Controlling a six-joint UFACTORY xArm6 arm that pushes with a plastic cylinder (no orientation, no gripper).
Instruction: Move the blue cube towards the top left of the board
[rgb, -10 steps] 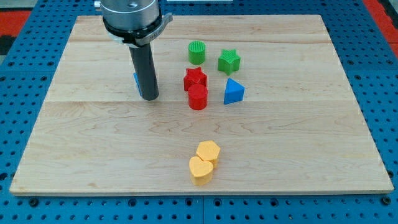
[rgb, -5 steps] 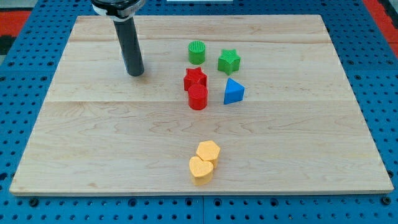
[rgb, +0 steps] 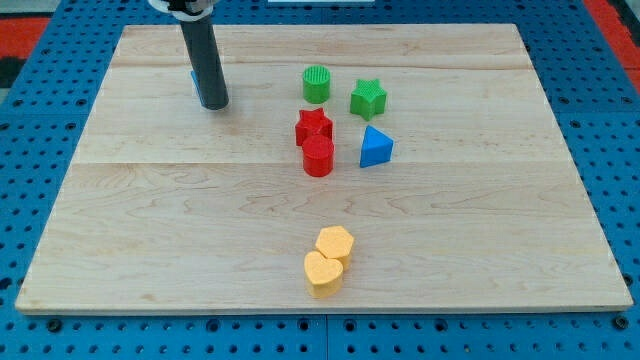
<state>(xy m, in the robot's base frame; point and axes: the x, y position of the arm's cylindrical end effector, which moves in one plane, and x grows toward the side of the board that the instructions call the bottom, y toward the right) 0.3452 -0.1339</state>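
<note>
Most of the push looks done: the blue cube (rgb: 194, 83), nearly hidden behind the rod, sits far-left on the board (rgb: 150, 220), the tip (rgb: 215, 103) just beside it; no claw exists to report.

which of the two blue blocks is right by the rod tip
The blue cube, a sliver showing behind my tip. The blue triangular block sits just right of the view's centre.

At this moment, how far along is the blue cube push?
Mostly done: the blue cube sits in the board's upper left area, only a sliver showing behind the rod. In hand: my tip is right against its right side. Left: perhaps a short nudge further toward the corner.
</note>
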